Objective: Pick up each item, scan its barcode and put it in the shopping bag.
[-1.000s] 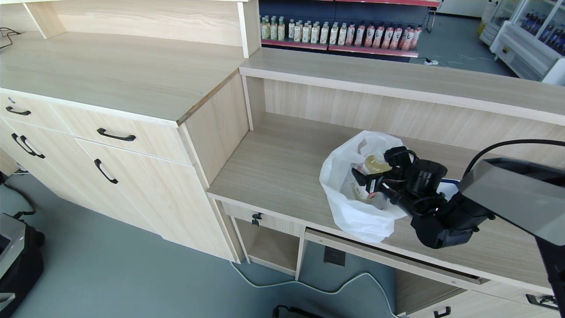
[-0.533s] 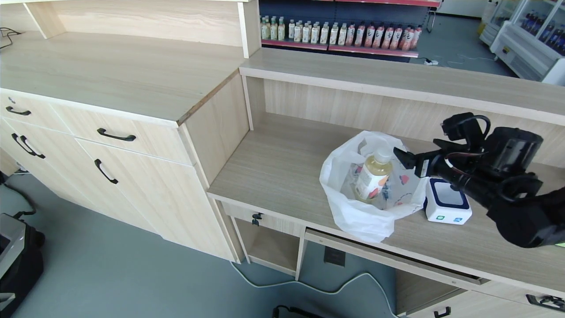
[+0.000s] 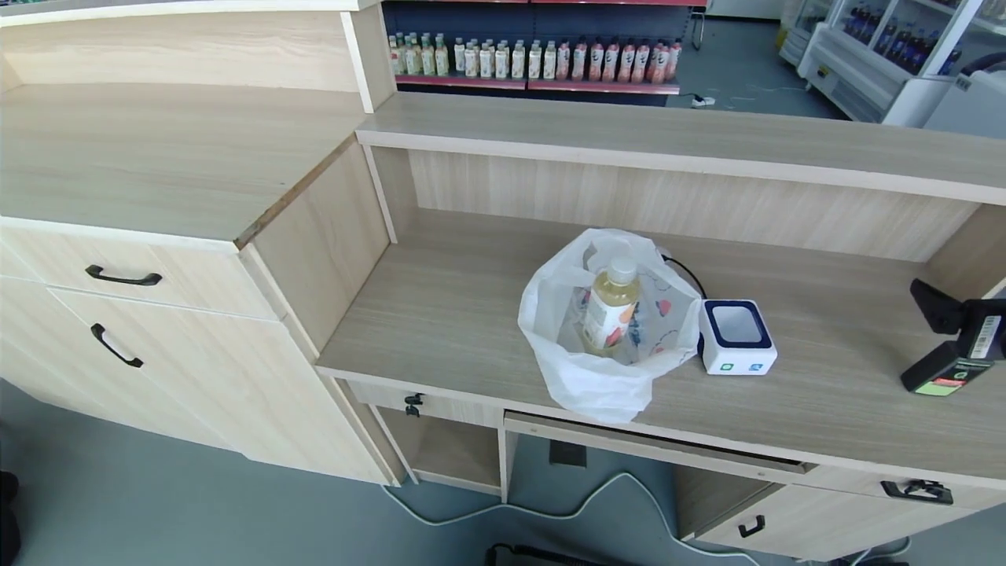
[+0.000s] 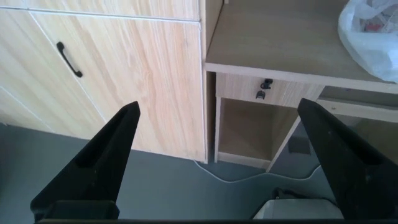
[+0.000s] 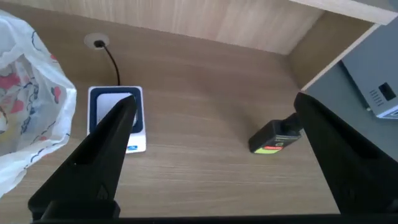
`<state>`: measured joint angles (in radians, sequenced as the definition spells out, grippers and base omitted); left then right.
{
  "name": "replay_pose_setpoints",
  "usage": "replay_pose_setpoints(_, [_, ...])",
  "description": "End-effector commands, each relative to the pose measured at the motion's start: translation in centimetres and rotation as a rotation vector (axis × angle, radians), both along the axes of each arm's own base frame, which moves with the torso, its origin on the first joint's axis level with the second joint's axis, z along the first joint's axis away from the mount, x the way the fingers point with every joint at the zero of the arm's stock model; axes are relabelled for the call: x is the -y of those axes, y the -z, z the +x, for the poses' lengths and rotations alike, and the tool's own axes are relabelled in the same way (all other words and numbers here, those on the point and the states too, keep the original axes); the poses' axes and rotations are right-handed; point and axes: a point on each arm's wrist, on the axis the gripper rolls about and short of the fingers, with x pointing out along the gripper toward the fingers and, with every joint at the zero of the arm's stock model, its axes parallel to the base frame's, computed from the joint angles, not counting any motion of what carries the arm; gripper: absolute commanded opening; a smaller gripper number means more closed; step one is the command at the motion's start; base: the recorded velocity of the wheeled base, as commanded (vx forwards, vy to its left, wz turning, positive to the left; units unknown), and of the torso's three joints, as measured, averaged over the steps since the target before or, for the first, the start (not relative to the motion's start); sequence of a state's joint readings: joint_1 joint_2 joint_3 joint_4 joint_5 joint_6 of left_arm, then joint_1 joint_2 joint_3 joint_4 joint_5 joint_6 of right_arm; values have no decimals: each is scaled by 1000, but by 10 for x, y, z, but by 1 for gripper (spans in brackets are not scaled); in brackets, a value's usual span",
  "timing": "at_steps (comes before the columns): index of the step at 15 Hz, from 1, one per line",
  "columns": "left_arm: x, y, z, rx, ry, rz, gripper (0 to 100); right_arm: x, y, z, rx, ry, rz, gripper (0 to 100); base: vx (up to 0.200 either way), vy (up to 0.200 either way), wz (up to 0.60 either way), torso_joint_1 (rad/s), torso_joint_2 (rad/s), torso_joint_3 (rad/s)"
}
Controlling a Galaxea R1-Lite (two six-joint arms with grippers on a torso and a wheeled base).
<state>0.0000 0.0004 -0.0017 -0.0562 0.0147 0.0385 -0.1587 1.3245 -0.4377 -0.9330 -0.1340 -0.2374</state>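
Counter (image 3: 464, 314) with bottle (image 3: 610, 310) in shopping bag (image 3: 585, 385) beside scanner (image 3: 737, 339); left pincer (image 4: 219, 104), right pincer (image 5: 216, 98) both apart, empty.

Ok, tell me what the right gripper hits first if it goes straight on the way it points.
The right gripper would probably meet bare counter top, between the scanner and the small black item; depth is hard to judge.

My head camera looks down from high and in front onto the counter (image 3: 471, 314), taking in most of its front edge. The left wrist camera sits low, facing the counter's front left corner and a cupboard door (image 4: 143, 74). The right wrist camera hangs close over the counter's right end. All three catch the shopping bag (image 3: 581, 385); the head and right wrist cameras share the scanner (image 3: 737, 336).
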Motion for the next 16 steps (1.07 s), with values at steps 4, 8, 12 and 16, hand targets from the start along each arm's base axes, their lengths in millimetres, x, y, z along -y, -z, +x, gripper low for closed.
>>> replay_pose_setpoints(4, [0, 0, 0, 1, -1, 0, 100, 11, 1, -23, -34, 73, 51, 100, 0, 0, 0, 0, 0, 0])
replay_pose_setpoints(8, [0, 0, 0, 1, -1, 0, 100, 9, 7, -32, -52, 64, 55, 100, 0, 0, 0, 0, 0, 0])
replay_pose_setpoints(12, [0, 0, 0, 1, -1, -2, 100, 12, 17, -39, -81, 97, 73, 100, -100, 0, 0, 0, 2, 0])
replay_pose_setpoints(16, [0, 0, 0, 2, -1, 0, 100, 21, 26, -44, -109, 161, 81, 100, -200, 0, 0, 6, 2, 5])
